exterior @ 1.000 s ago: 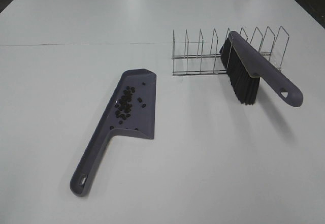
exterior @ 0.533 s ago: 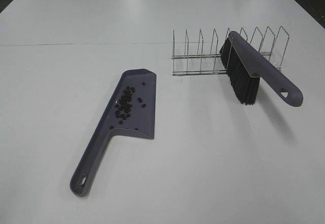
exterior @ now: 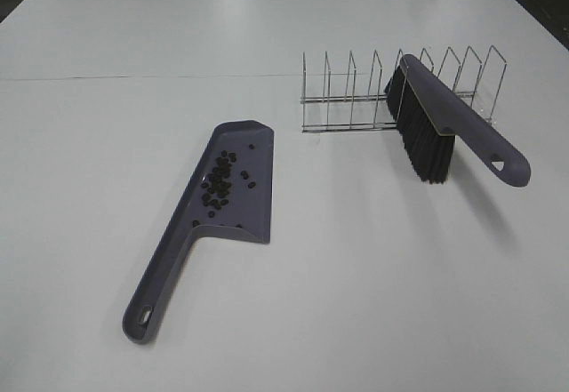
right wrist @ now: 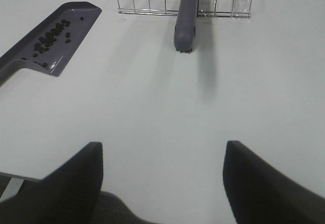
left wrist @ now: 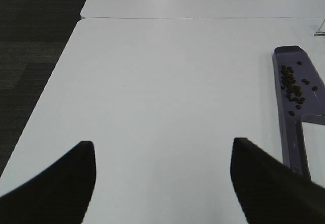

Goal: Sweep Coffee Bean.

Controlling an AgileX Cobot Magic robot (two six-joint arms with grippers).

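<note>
The coffee beans (exterior: 220, 184) lie gathered inside the purple-grey dustpan (exterior: 233, 223), most in a loose cluster near the middle of its tray, a few strays closer to the open lip. None shows on the bare table (exterior: 356, 276) around it. They look small, hard and light, likely to roll or skip at a touch, so pinching them singly seems impractical; the sensible hold is on the pan's long handle (exterior: 156, 290), kept level so nothing spills.

The brush (exterior: 444, 130) leans in the wire rack (exterior: 356, 99), bristles down, well apart from the pan. Judging by this layout, the sweeping looks finished.

The left gripper (left wrist: 162, 183) hangs over empty table with its jaws spread wide and nothing between them; the pan and beans sit off to one side of it, beyond its fingers. The right gripper (right wrist: 162, 183) is likewise spread and empty, with the brush handle ahead and the pan further off to the side.
</note>
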